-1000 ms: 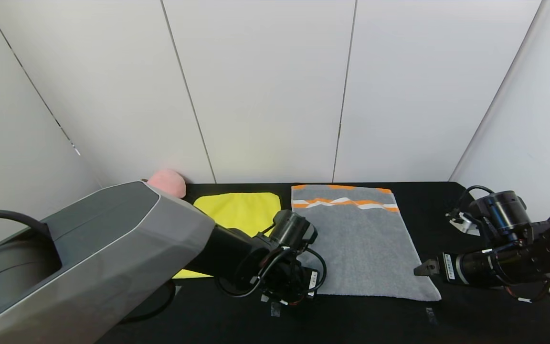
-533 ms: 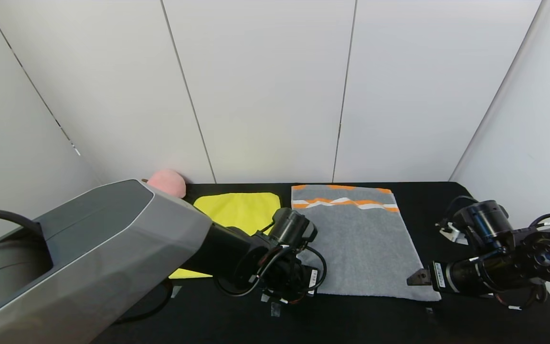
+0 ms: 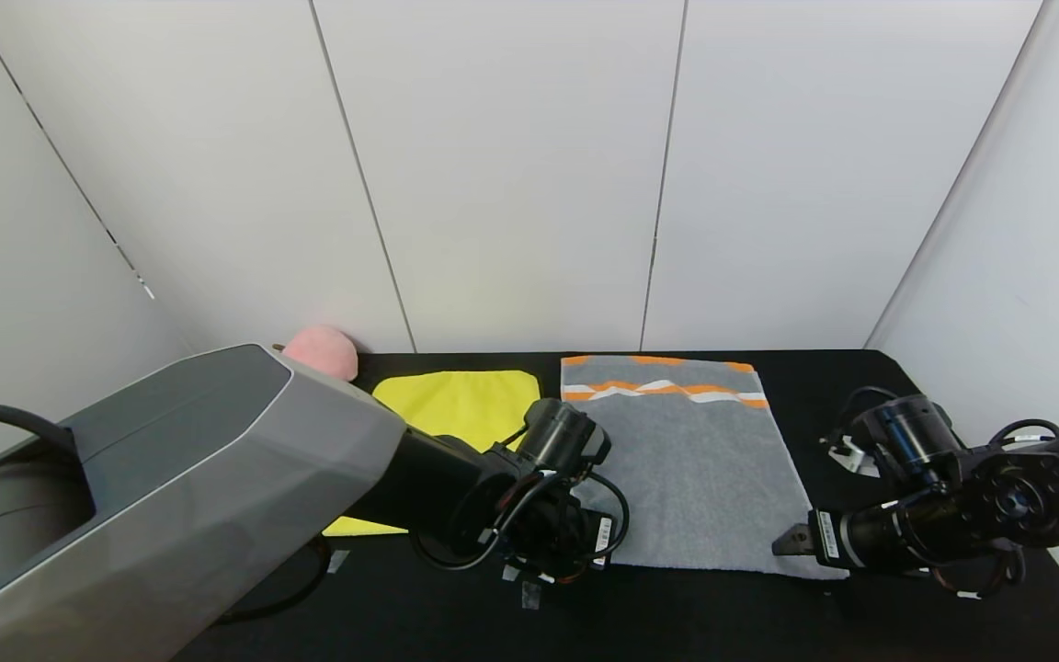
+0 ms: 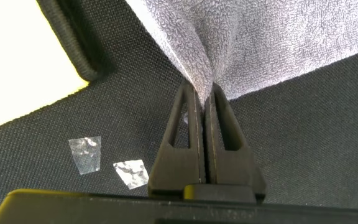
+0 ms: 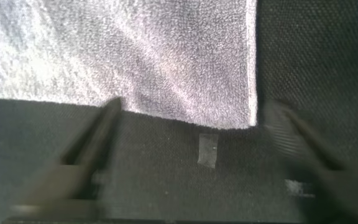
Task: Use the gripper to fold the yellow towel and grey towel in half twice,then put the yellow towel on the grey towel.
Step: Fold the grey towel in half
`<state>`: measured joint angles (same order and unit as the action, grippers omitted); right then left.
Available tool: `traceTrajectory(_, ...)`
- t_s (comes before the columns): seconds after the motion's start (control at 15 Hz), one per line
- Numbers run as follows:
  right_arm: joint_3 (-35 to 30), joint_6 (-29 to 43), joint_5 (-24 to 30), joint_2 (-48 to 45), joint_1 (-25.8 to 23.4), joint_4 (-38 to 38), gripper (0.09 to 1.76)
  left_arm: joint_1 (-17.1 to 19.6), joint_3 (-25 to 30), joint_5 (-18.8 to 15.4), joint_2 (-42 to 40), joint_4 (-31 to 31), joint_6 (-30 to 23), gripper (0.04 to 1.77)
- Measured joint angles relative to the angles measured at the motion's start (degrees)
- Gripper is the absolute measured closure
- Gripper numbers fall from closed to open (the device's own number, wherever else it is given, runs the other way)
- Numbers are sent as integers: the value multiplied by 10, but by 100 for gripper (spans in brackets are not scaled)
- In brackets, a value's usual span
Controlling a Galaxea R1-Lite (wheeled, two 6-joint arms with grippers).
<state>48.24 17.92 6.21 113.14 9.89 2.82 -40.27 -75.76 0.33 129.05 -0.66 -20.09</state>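
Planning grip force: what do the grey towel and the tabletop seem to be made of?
Grey towel: likely cotton terry; looped, fuzzy pile, bunching softly where the left gripper pinches its corner. Tabletop: black, matte, apparently a woven fabric or mesh covering; fine grid texture shows.

Pale panelled walls (image 3: 511,184) enclose black table (image 3: 723,616); even light.

light: even, bright – white walls (image 3: 511,175) no glare
shadows: faint
blur: right gripper fingers (image 5: 92,149) smeared in right wrist view
focus: grey towel (image 4: 278,37) pile crisp
edges: walls lean – wide lens
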Motion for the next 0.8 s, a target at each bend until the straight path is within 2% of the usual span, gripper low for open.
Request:
traceTrajectory(0.2,0,0,0,7,0,10,81,0,0,0,0,0,0,169)
traceTrajectory(0.4,0,0,0,14,0,11,112,0,0,0,0,0,0,169)
traceTrajectory(0.47,0,0,0,16,0,11,160,0,0,0,0,0,0,169)
traceTrajectory(0.53,0,0,0,18,0,12,171,0,0,0,0,0,0,169)
traceTrajectory(0.8,-1,1,0,20,0,15,171,1,1,0,0,0,0,169)
